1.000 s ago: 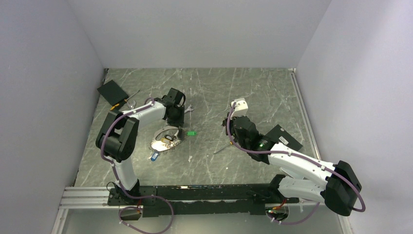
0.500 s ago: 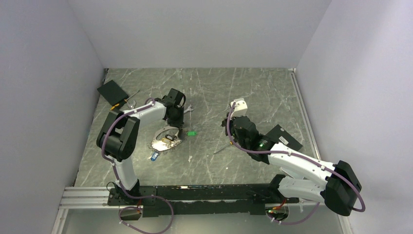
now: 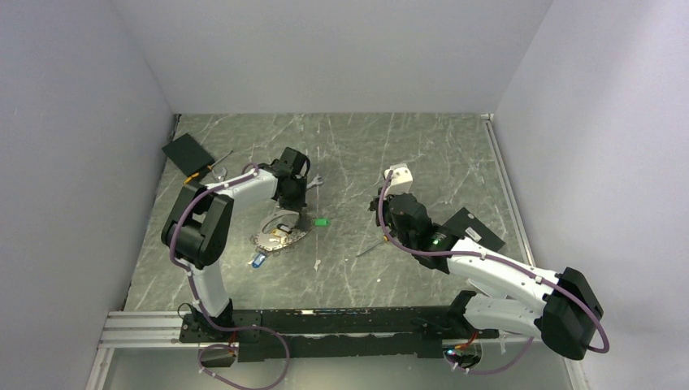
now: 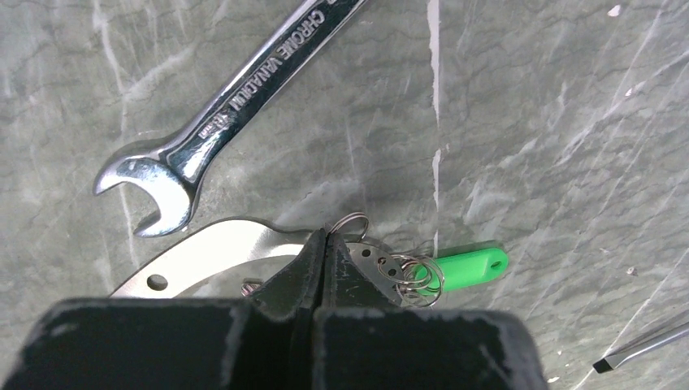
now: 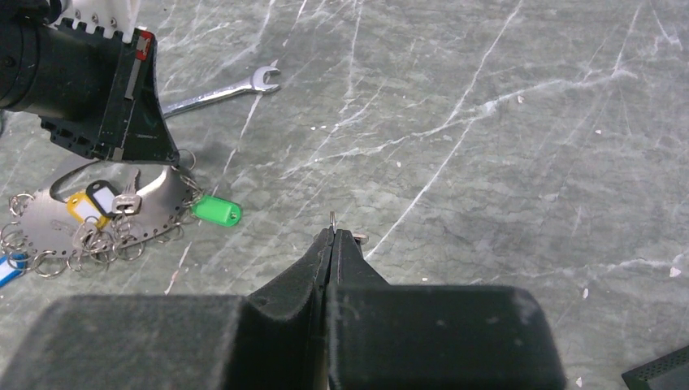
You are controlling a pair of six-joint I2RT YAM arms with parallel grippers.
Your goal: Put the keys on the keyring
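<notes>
The right end effector [image 5: 331,236] is squeezed shut over the table [image 5: 504,162]; I cannot tell if it holds anything. Farther off lies the keyring [image 5: 154,213], the keys [image 5: 79,207] on it, a green key [image 5: 216,212] at its edge. The left end effector [image 4: 325,241] pinches its rim, fully shut. A wrench [image 5: 219,91] lies behind.

Grey marbled table [image 3: 422,154] (streaked white) bears a silver wrench [image 4: 213,118], the keyring [image 5: 154,211] and a green key [image 5: 218,213]
</notes>
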